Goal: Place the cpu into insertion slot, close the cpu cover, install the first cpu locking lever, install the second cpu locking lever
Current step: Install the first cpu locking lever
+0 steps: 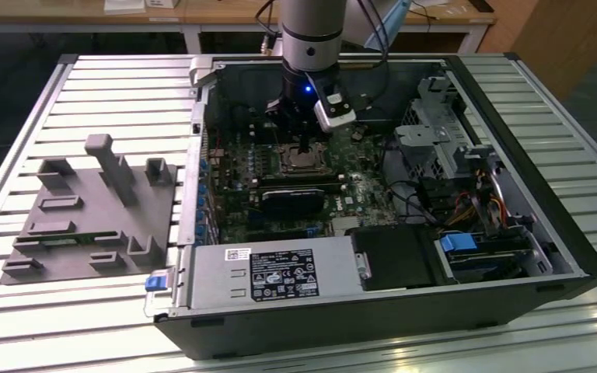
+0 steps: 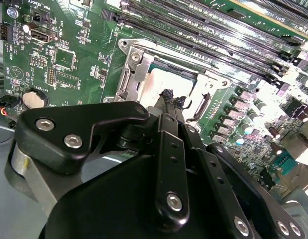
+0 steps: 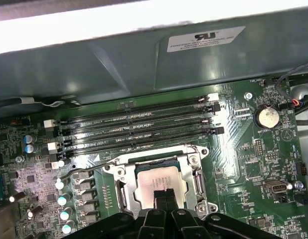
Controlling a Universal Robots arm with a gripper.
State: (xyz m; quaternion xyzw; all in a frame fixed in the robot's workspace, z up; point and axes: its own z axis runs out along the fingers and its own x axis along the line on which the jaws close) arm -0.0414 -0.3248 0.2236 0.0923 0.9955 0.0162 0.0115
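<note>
The cpu (image 3: 155, 180), a flat square chip with a silver top, lies in the insertion slot (image 1: 301, 161) on the green motherboard inside the open computer case. The cpu cover (image 3: 195, 172), a silver frame with a window, lies flat around the chip, which shows through the window. In both wrist views my gripper (image 3: 164, 197) (image 2: 172, 97) hangs just above the chip's edge, its black fingertips pressed together with nothing seen between them. In the exterior view the arm reaches straight down into the case, with the gripper (image 1: 300, 141) over the slot. A thin metal lever rod (image 3: 80, 169) lies beside the socket.
Long black memory slots (image 3: 139, 127) run beside the socket, with the case wall (image 3: 144, 64) beyond them. A coin battery (image 3: 267, 117) sits nearby. A black oblong block (image 1: 293, 200), the power supply (image 1: 277, 268) and a drive cage (image 1: 438, 128) surround the socket. A grey fixture (image 1: 91, 210) stands outside the case.
</note>
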